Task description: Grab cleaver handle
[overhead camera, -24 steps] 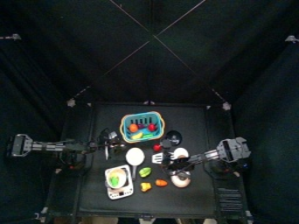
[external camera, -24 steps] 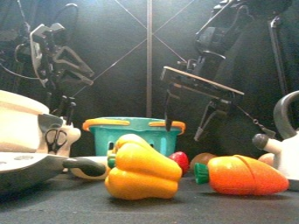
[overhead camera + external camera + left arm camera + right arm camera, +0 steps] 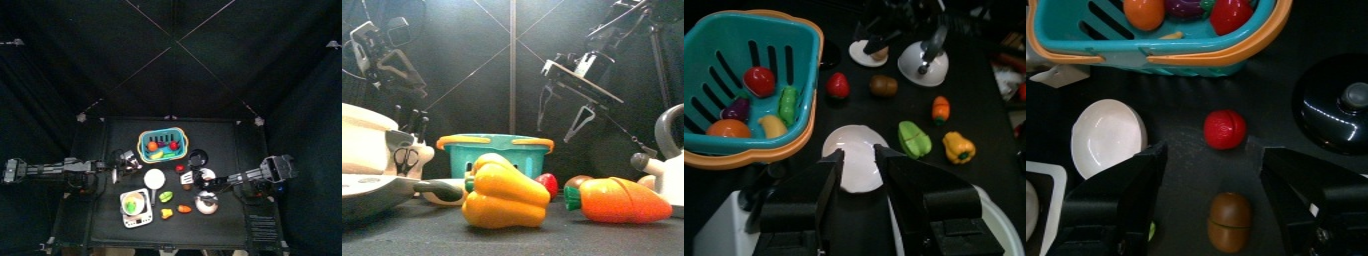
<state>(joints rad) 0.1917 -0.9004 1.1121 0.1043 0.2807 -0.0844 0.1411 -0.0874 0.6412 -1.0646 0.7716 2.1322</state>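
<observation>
I cannot pick out the cleaver or its handle in any view. My left gripper (image 3: 859, 165) hangs open over the table's left side (image 3: 123, 160), above a white bowl (image 3: 858, 150) and next to the teal basket (image 3: 738, 90). In the front view it is high at the left (image 3: 389, 60). My right gripper (image 3: 1213, 165) is open and raised over the table's right half (image 3: 211, 181), with nothing in it (image 3: 572, 100). Beneath it lie a red tomato (image 3: 1225, 129) and a brown round thing (image 3: 1229, 220).
The teal basket (image 3: 163, 145) of toy food stands at the back middle. Up front are a yellow pepper (image 3: 505, 195) and an orange vegetable (image 3: 616, 200). A white kettle (image 3: 669, 150) stands right, scissors (image 3: 406, 158) left. A black pot lid (image 3: 1340, 100) lies near the tomato.
The right gripper has lifted and drawn back to the right. The left arm has also pulled back a little to the left.
</observation>
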